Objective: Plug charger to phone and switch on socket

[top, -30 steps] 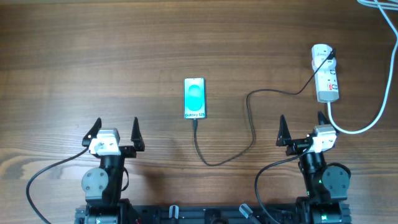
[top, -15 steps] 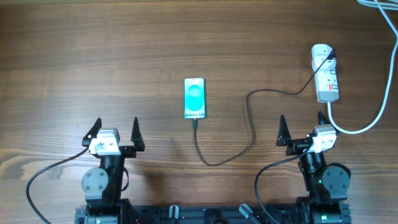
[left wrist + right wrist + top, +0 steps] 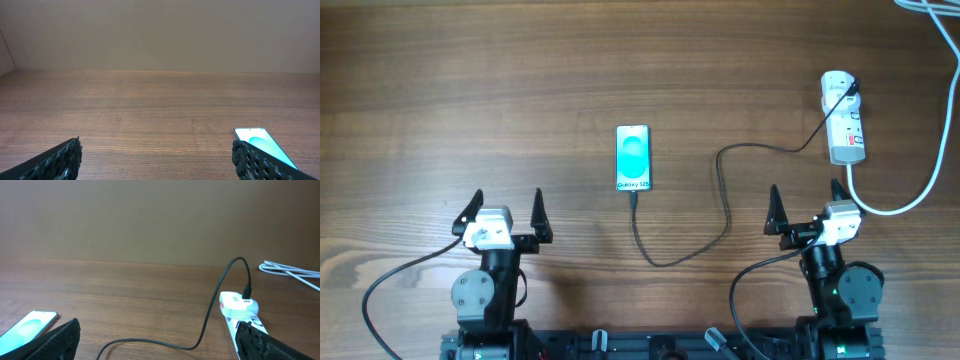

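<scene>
Phone (image 3: 633, 157) well ahead, between left pincer (image 3: 506, 199) and right pincer (image 3: 805, 190)

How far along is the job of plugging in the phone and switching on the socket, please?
Looks done: the charger runs from the socket and its tip meets the phone's lower edge, apparently plugged in. In hand: nothing; the left gripper and right gripper are open, apart from everything. Left: the switch is too small to read, so switching on may remain.
</scene>
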